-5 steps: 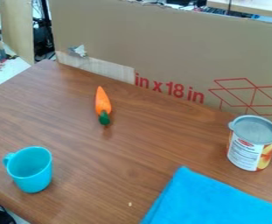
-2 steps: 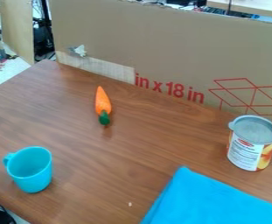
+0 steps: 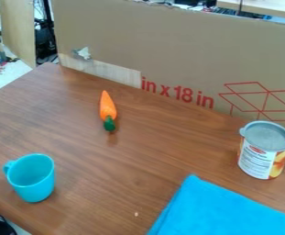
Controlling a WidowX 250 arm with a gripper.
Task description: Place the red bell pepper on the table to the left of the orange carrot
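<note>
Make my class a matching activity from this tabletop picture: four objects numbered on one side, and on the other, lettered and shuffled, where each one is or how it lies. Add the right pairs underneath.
Objects
1. Carrot
2. Mug
3. Can
4. Cloth

Places and states
A. Standing upright near the right edge of the picture
B. Lying flat at the bottom edge of the picture, bright blue
C. Lying with its green end toward the camera
D. Upright at the lower left, its handle pointing left

Right pairs: 1-C, 2-D, 3-A, 4-B

Orange carrot (image 3: 107, 106), turquoise mug (image 3: 33, 178), upright can (image 3: 265, 150), blue cloth (image 3: 221, 211)
</note>
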